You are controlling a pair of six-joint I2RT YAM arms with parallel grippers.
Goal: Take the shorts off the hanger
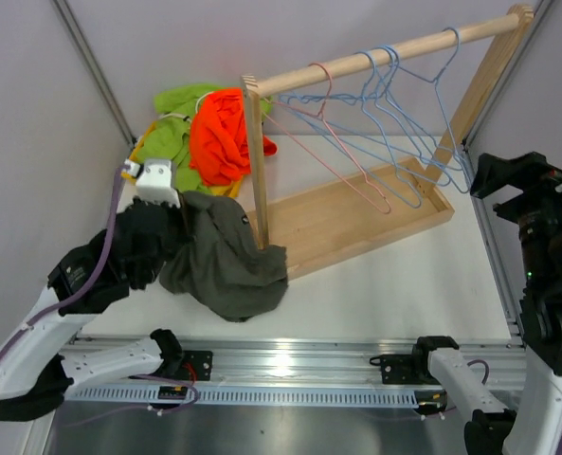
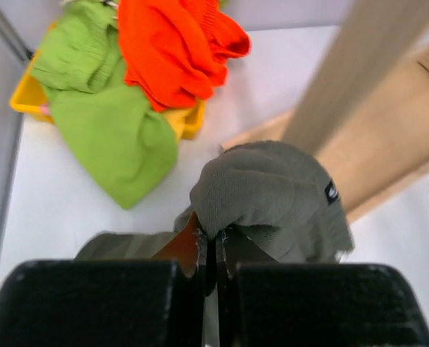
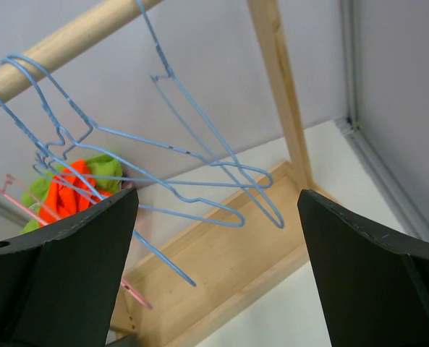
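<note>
The dark olive-brown shorts (image 1: 226, 258) hang from my left gripper by the rack's left post, also in the left wrist view (image 2: 272, 195). My left gripper (image 2: 214, 242) is shut on a fold of them; in the top view it (image 1: 172, 227) sits at their left edge. Orange shorts (image 1: 222, 135) and lime green shorts (image 1: 172, 140) lie piled at the back left, in a yellow bin (image 2: 30, 94). The pink pair is hidden. Bare blue hangers (image 3: 163, 173) and a pink hanger (image 1: 342, 142) hang on the rod. My right gripper (image 3: 218, 238) is open and empty, facing the hangers.
The wooden rack (image 1: 356, 223) has a tray base, two posts and a rod (image 1: 385, 52) across the back right. Its left post (image 2: 337, 94) stands just right of the olive shorts. Grey walls close the left and right sides.
</note>
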